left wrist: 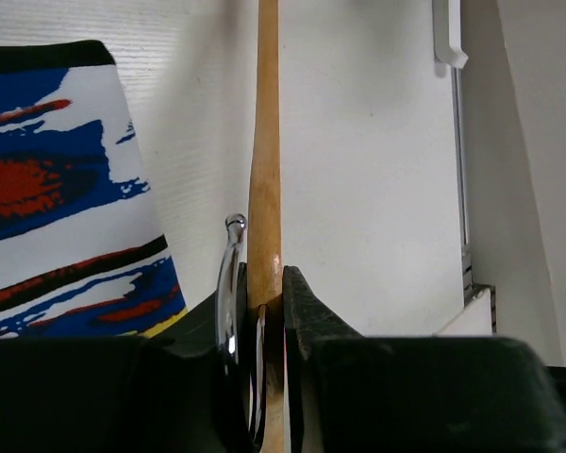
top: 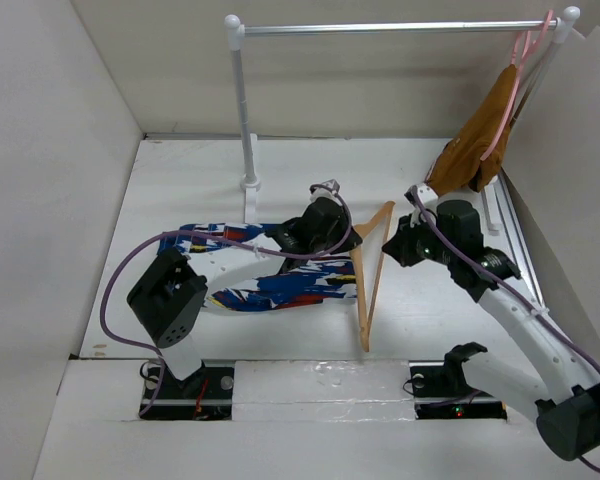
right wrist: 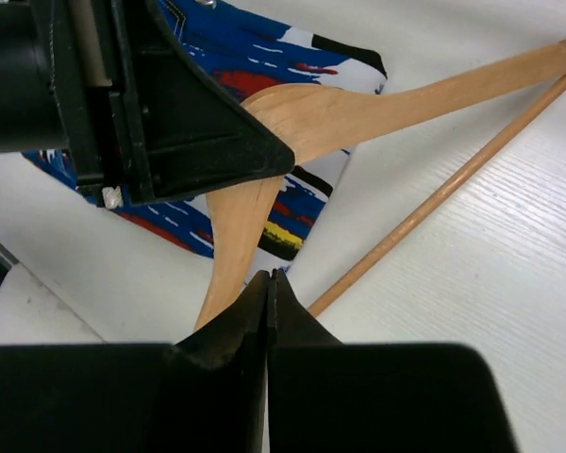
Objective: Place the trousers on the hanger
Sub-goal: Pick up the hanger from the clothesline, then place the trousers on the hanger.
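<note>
The blue streaked trousers (top: 275, 287) lie flat on the white table, left of centre. The tan wooden hanger (top: 365, 290) is held up over the table with one arm over the trousers' right end. My left gripper (top: 340, 232) is shut on the hanger (left wrist: 264, 142) at its neck, beside the metal hook (left wrist: 228, 283); the trousers (left wrist: 57, 208) show at the left of that view. My right gripper (top: 395, 245) hovers at the hanger's far end. In the right wrist view its jaws (right wrist: 269, 278) are pressed together with nothing between them, just above the hanger (right wrist: 358, 104) and the trousers (right wrist: 255, 47).
A white clothes rail (top: 390, 28) spans the back, its left post (top: 247, 120) standing behind the trousers. A pink hanger (top: 515, 80) with a mustard-brown garment (top: 475, 145) hangs at its right end. White walls enclose the table on the left, back and right.
</note>
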